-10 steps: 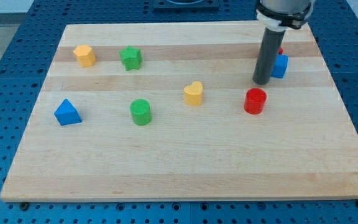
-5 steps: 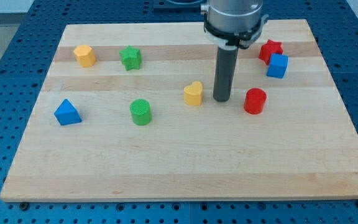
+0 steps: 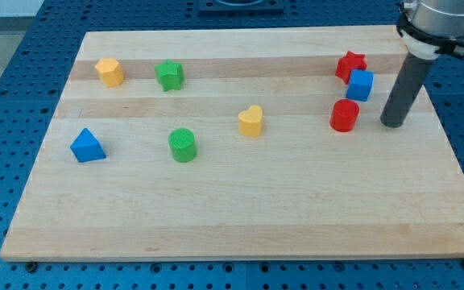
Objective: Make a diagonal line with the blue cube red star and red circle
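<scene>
The red star (image 3: 350, 65) lies near the board's top right. The blue cube (image 3: 360, 84) touches it just below and to the right. The red circle, a short cylinder (image 3: 344, 115), stands just below the cube, slightly to the left. My tip (image 3: 392, 124) rests on the board to the right of the red circle, a small gap away, touching no block.
On the wooden board (image 3: 240, 217) also stand a yellow heart (image 3: 250, 121), a green cylinder (image 3: 182, 145), a blue triangle (image 3: 87, 146), a green star (image 3: 169, 75) and a yellow block (image 3: 110, 72). The board's right edge is close to my tip.
My tip swept from beside the yellow heart to the right of the red circle. The red circle has shifted right and up, closer under the blue cube.
</scene>
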